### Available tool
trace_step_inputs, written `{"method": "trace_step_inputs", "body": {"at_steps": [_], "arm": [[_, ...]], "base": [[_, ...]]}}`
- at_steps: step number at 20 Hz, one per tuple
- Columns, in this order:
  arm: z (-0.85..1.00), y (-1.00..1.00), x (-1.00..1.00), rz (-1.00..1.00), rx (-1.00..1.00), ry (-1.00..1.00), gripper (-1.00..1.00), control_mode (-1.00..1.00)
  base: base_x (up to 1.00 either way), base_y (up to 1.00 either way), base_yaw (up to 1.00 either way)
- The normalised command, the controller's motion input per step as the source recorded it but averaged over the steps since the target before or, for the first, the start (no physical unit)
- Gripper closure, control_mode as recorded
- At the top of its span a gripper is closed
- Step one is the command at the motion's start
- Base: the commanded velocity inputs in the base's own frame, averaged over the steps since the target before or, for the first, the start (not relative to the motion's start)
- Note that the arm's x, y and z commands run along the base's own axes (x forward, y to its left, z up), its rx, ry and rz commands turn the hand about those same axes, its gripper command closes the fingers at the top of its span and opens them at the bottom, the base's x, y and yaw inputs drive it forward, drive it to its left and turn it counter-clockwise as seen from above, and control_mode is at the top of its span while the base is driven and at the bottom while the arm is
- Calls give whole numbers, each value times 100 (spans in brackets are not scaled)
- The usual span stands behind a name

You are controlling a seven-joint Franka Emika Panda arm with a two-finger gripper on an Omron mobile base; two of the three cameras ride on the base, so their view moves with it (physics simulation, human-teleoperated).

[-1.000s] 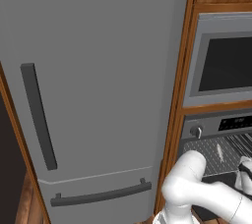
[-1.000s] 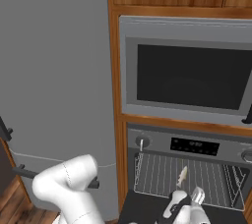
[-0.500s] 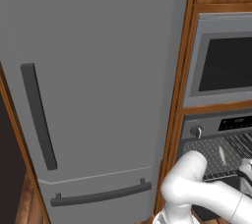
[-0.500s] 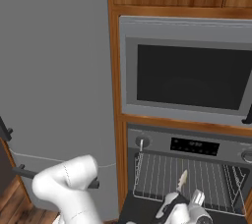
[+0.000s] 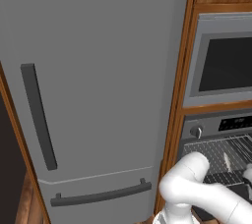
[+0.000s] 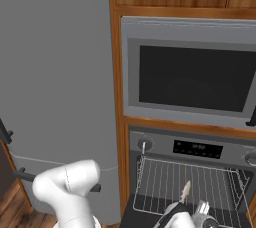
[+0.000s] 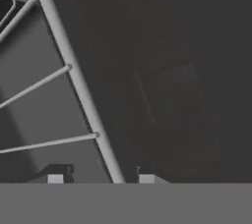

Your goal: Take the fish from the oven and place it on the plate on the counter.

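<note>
Fish (image 6: 185, 191) seemingly lengthwise into oven (image 6: 200, 172)

Kitchen — fridge (image 5: 93, 70), oven (image 6: 192, 182)

The arm reaches low, its pincer (image 7: 98, 178) fingertips parted.

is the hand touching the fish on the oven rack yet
Apart. In the left base view the fish lies on the oven rack with bare wire between it and the hand. The hand view shows its open fingertips holding nothing.
</note>
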Motion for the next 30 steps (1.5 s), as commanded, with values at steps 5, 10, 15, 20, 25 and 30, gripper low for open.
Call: {"method": "trace_step_inputs", "body": {"at_steps": [5, 10, 15, 20, 25, 30], "arm": [[-40, -42, -100, 0, 9, 13, 100, -100], [-19, -38, -100, 0, 9, 7, 100, -100], [31, -17, -90, 3, 5, 0, 100, -100], [96, -1, -69, 7, 0, -15, 100, -100], [100, 4, -26, 13, 0, -14, 100, -100], [100, 17, 0, 19, -1, -2, 100, -100]], "base": [[0, 0, 0], [0, 0, 0], [0, 0, 0], [0, 0, 0], [0, 0, 0], [0, 0, 0]]}}
